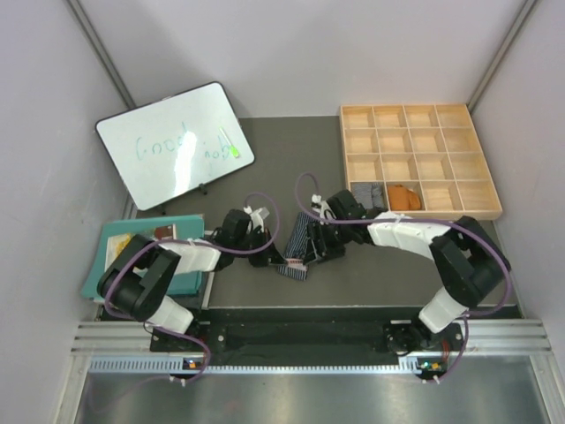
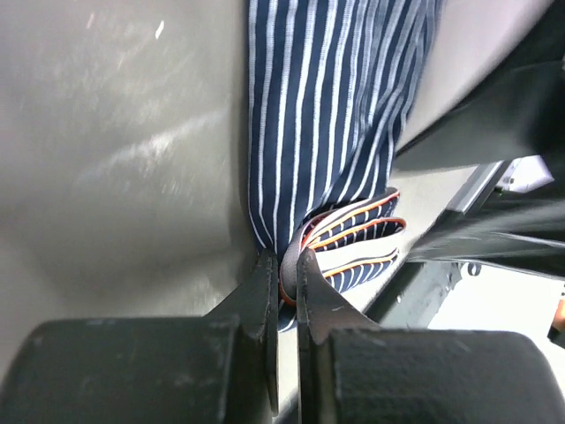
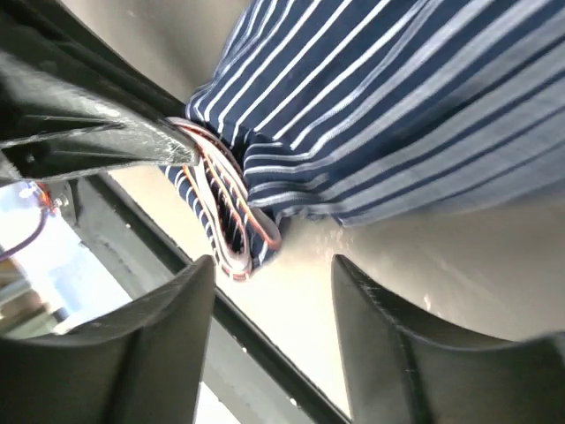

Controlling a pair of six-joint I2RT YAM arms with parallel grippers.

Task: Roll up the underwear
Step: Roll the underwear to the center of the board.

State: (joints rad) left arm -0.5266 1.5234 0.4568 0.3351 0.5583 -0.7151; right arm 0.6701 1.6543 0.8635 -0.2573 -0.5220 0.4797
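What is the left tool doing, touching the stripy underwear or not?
Touching. The left wrist view shows the left tool shut on the stripy underwear, its waistband pinched between both fingers.

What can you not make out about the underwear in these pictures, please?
- Top view: navy striped pair partly under the right gripper, folds hidden.
- Left wrist: left gripper pinches its waistband; the rest runs off the top edge.
- Top view: grey pair and orange pair too small to judge.

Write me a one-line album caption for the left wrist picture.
Left gripper pinched shut on the waistband of the navy striped underwear on the grey table.
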